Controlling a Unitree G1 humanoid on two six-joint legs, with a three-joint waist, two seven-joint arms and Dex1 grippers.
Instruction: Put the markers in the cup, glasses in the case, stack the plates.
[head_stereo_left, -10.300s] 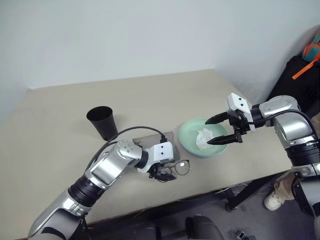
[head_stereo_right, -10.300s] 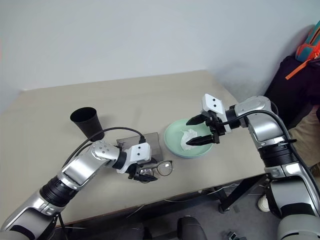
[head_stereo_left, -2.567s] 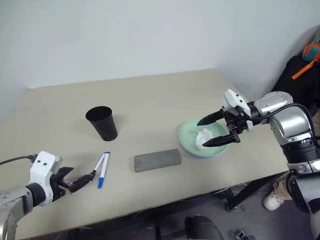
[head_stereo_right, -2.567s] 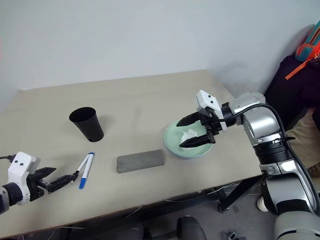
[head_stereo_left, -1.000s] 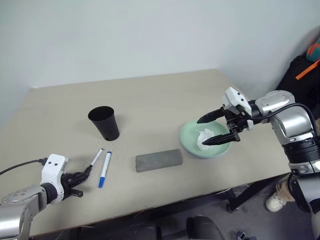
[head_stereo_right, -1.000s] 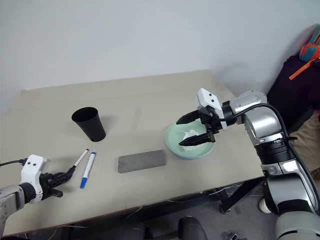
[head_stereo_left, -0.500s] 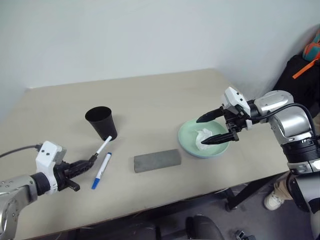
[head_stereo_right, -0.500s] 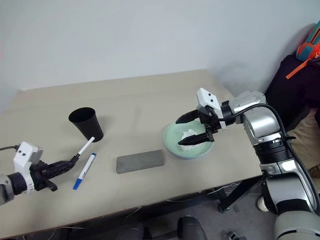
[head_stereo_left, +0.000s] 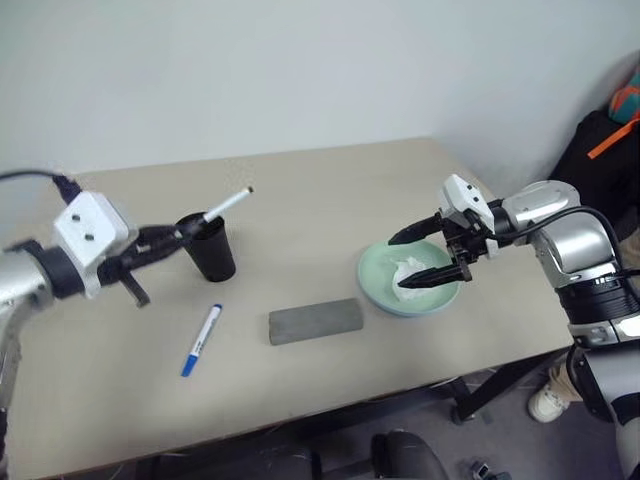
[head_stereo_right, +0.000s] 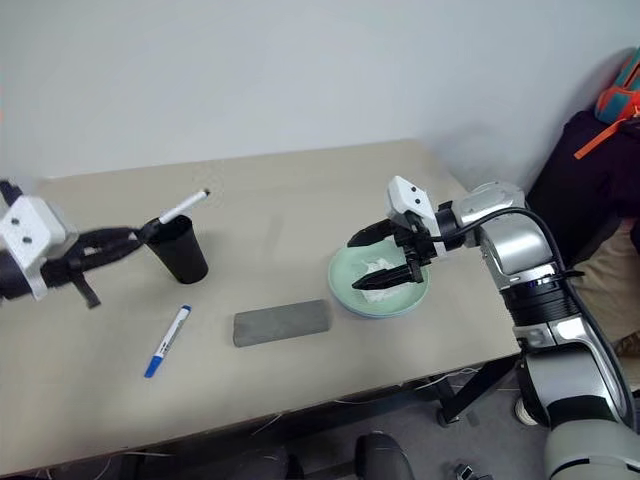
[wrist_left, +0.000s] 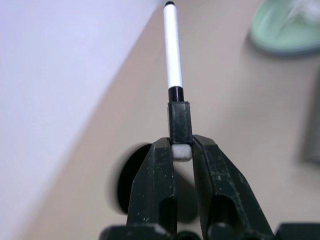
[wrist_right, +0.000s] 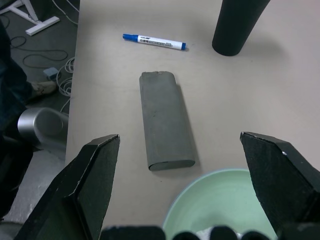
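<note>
My left gripper (head_stereo_left: 172, 237) is shut tight on the black-cap marker (head_stereo_left: 222, 206). It holds it by the cap end, and the white part sticks out over the cup (head_stereo_left: 208, 248). My right gripper (head_stereo_left: 432, 255) is wide open and holds nothing. It hangs over the green plate (head_stereo_left: 380, 280).

The table (head_stereo_left: 320, 190) is the biggest thing here. The green plate sits near my right side with a white tissue (head_stereo_left: 412, 272) in it. I can't see the blue plate well; it may be under the green one. The case (head_stereo_left: 315, 320) lies shut in the middle. The cup stands up on my left side. The blue-cap marker (head_stereo_left: 202, 339) lies flat in front of the cup.

I think the markers are light, hard and a bit slippery, so a pinch near one end works well. The cup looks light too, so it may tip if I bump it.
</note>
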